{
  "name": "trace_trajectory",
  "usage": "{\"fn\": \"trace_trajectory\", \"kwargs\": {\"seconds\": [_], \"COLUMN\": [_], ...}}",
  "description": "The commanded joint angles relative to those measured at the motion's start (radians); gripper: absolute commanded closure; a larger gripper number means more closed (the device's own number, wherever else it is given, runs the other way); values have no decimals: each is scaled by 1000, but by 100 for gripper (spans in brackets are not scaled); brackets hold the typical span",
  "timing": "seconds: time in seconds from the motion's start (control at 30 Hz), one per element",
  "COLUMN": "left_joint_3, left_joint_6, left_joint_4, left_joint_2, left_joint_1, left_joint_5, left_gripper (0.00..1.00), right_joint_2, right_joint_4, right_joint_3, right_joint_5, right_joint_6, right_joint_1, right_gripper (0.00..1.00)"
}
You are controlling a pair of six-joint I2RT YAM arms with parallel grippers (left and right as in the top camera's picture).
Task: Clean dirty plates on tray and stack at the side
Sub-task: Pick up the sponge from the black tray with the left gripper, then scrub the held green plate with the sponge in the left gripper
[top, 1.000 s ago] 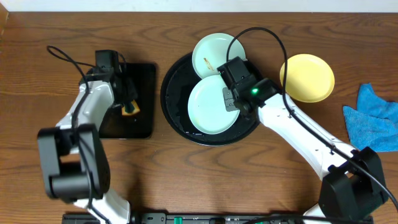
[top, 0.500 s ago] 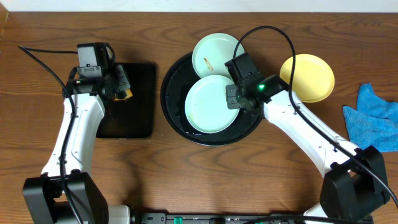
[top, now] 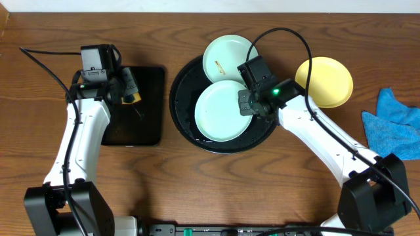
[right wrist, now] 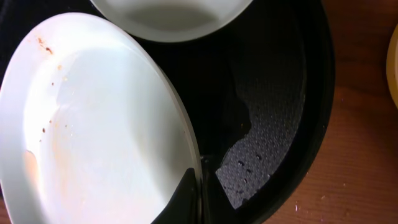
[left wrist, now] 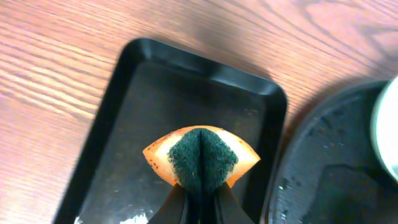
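Left gripper [left wrist: 200,194] pinching sponge [left wrist: 202,157], I'm seeing it moved toward far end of small tray [left wrist: 118,118]; right gripper [right wrist: 199,194] still pinching plate [right wrist: 93,124].

Glossy smooth plates [right wrist: 93,124], wet pebbled black tray [right wrist: 273,112], wood-grain table [left wrist: 62,50]

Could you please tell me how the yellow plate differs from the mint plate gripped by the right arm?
The yellow plate sits on the table; the mint plate is held above the round tray. The yellow plate is untouched; the right gripper pinches the mint plate's rim. Both are round and shallow.
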Motion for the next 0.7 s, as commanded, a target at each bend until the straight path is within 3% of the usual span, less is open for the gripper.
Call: {"fn": "trace_trajectory", "kwargs": {"seconds": [0.0,0.2,0.67], "left_joint_3": [13,13,5], "left_joint_6": [14,6,-6], "left_joint_4": [-8,0,0], "left_joint_2": [-2,-2,31], "left_joint_1": [-3,-66,-406], "left_joint_5": [105,154,137], "left_gripper": [92,92,92], "right_joint_2": [26,95,171], "right_joint_4": [1,0,-24], "right_joint_3": [-2,-2,-2], "right_joint_5": [-12,-66,-108], "right_joint_6": [20,20,35], "right_joint_1": [-9,-9,-13], "right_gripper": [99,99,99]}}
